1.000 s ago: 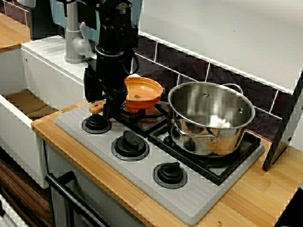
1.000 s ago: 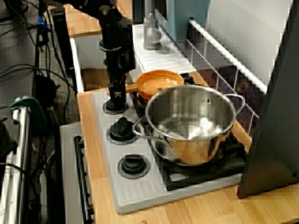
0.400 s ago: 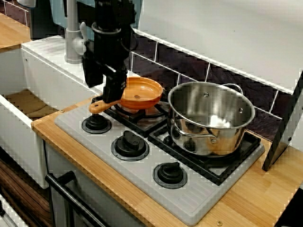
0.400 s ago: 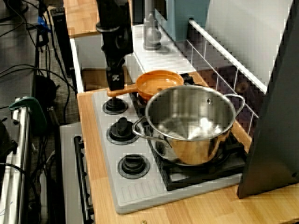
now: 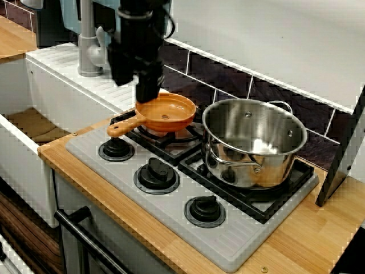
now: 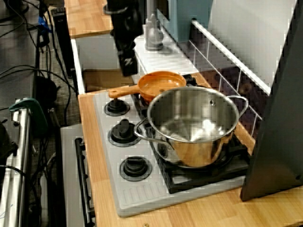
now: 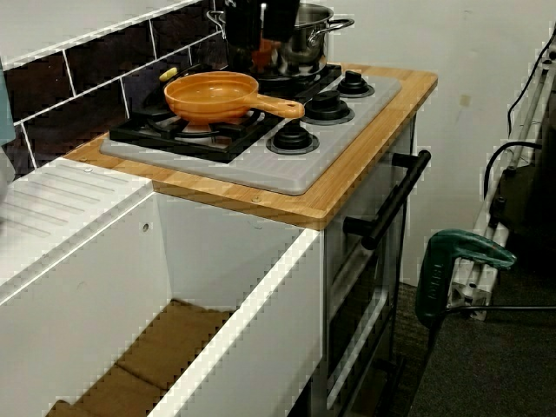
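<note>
Holding gripper (image 5: 147, 91) upright just above pan (image 5: 168, 112), touching nothing. Showing jaws apart in the sink-end view and in the front view.

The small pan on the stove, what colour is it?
The pan is orange, handle included; the view from the sink side shows it best.
</note>
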Tool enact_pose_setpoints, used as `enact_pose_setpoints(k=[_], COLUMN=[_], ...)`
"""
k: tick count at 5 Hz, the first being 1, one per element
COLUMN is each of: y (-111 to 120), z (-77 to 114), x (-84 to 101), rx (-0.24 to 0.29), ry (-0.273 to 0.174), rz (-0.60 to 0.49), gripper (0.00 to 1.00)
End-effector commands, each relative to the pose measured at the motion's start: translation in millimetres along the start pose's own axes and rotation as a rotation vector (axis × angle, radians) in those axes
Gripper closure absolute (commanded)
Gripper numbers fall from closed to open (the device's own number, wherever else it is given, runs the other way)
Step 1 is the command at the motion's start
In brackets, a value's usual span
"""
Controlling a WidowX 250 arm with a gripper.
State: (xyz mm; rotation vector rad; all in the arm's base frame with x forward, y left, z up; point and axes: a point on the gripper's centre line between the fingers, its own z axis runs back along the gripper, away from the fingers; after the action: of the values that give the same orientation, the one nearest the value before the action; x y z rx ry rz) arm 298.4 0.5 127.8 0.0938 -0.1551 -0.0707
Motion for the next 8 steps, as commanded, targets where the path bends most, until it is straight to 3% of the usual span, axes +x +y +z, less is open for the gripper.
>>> enact_pose_setpoints(k=[1,2,3,4,5,8], y=[4.7,2.3,-2.7,-10.3,-14.1,-10.7], z=[14.7,4.6,-6.2,-10.0,-10.0,-10.8], x=[45.6,58.3,66.0,70.1,73.5,81.7], rx=[0.065,0.07,0.138,0.22,0.217,0.122], ry=[-0.066,-0.075,-0.124,-0.144,-0.135,-0.132], rz=[0.026,-0.03,-0.1,-0.123,-0.121,-0.137], gripper=[0.0,0.0,0.0,0.0,0.0,0.0])
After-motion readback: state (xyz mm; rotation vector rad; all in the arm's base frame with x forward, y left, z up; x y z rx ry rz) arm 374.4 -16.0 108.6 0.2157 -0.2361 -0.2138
